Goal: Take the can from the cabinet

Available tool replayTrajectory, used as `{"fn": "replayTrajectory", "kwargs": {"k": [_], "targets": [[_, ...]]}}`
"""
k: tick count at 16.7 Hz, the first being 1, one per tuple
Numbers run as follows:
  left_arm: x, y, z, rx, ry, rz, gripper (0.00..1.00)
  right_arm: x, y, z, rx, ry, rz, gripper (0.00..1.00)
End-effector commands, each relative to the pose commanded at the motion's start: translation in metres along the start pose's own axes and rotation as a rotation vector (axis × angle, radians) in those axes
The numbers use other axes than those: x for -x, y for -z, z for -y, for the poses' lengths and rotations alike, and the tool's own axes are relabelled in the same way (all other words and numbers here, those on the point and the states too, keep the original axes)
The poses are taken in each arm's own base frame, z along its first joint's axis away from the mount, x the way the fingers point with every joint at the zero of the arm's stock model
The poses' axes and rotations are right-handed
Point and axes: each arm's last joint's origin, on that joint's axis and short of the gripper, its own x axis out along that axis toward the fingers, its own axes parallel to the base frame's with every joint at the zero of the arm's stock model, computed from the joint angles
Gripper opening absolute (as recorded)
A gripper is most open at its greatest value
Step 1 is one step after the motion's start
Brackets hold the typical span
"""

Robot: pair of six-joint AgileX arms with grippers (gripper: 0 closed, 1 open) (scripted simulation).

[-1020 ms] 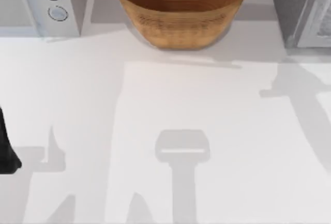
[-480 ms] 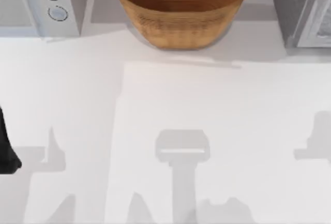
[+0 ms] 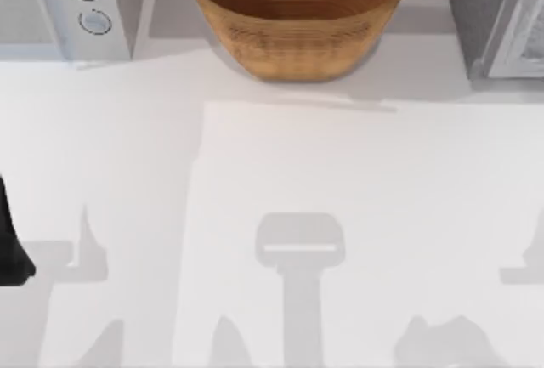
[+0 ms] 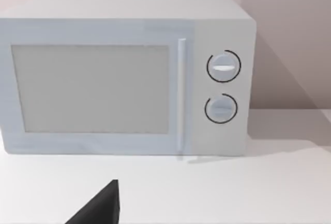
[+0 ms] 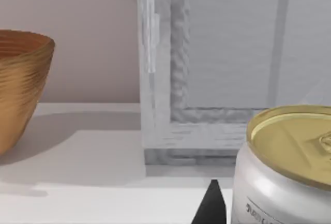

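Note:
The can (image 5: 289, 151), silver with a gold-yellow lid, looms close in the right wrist view. One dark fingertip (image 5: 212, 203) of my right gripper stands right beside its wall, and the gripper is shut on it. Behind the can stands the grey cabinet (image 5: 227, 53), a short way off; from above the cabinet (image 3: 493, 11) sits at the table's far right corner. My left arm (image 3: 10, 240) rests parked at the table's left edge, its gripper open, with one fingertip (image 4: 106, 203) showing in front of the microwave.
A wicker bowl (image 3: 297, 19) stands at the back middle of the table, left of the cabinet. A white microwave (image 3: 68, 2) occupies the back left corner. The white tabletop (image 3: 340, 181) stretches across the middle and front.
In the top view the right arm's shadow has slid from beside the cabinet down toward the table's front right corner. The left arm has not moved.

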Motion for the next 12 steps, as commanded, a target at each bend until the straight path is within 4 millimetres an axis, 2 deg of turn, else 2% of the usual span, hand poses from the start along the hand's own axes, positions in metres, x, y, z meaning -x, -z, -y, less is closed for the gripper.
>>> {"fn": "replayTrajectory", "kwargs": {"k": [6, 12], "targets": [[0.0, 0.0, 0.0, 0.0, 0.0, 0.0, 1.0, -0.002, -0.001, -0.001, -0.001, -0.015, -0.009, 0.0], [0.0, 0.0, 0.0, 0.0, 0.0, 0.0, 1.0, -0.022, -0.022, -0.002, 0.001, -0.123, -0.006, 0.0]]}}
